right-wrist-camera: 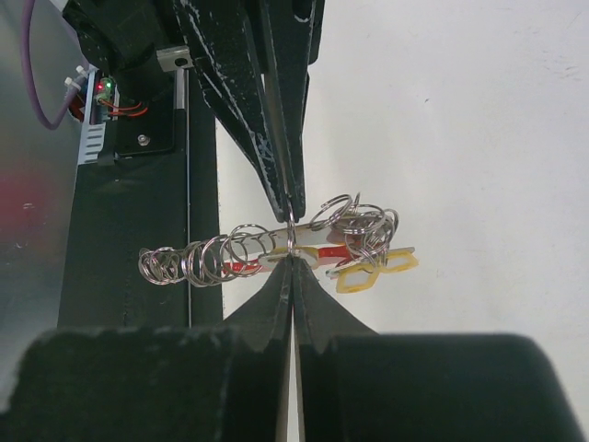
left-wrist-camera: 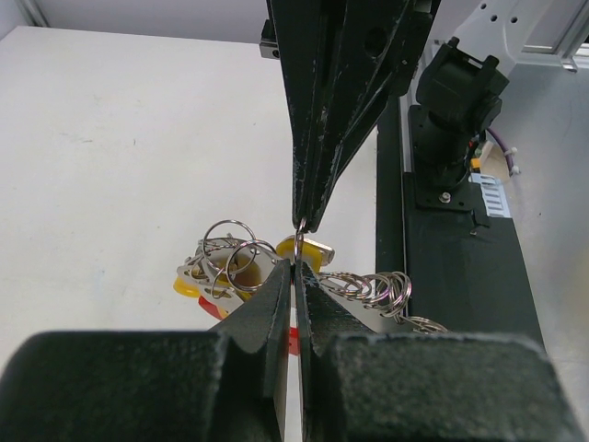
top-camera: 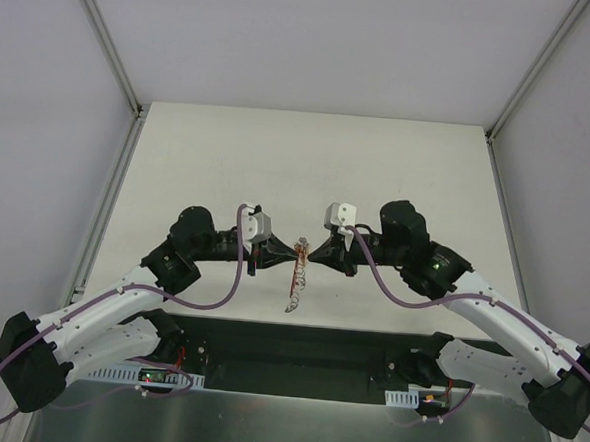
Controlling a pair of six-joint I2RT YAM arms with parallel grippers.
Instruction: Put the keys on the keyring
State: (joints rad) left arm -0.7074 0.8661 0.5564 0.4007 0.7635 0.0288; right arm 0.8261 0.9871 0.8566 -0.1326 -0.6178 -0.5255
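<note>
My left gripper (top-camera: 291,251) and right gripper (top-camera: 310,252) meet tip to tip above the middle of the table. Both are shut on one thin silver ring (left-wrist-camera: 300,238) of the keyring (top-camera: 295,278), which hangs below them. In the left wrist view my left gripper (left-wrist-camera: 294,269) pinches the ring from below and the right fingers (left-wrist-camera: 317,138) come from above. The right wrist view shows my right gripper (right-wrist-camera: 293,260) the same way. The keys (right-wrist-camera: 373,271) with yellow heads hang among loose rings (left-wrist-camera: 230,253). A red band (right-wrist-camera: 241,267) and a ring chain (right-wrist-camera: 193,261) run along the bunch.
The white table (top-camera: 309,162) is walled at the back and both sides. A black base strip (top-camera: 297,346) lies along the near edge under the arms, and the chain's end hangs towards it. Purple cables (top-camera: 391,287) loop from both wrists.
</note>
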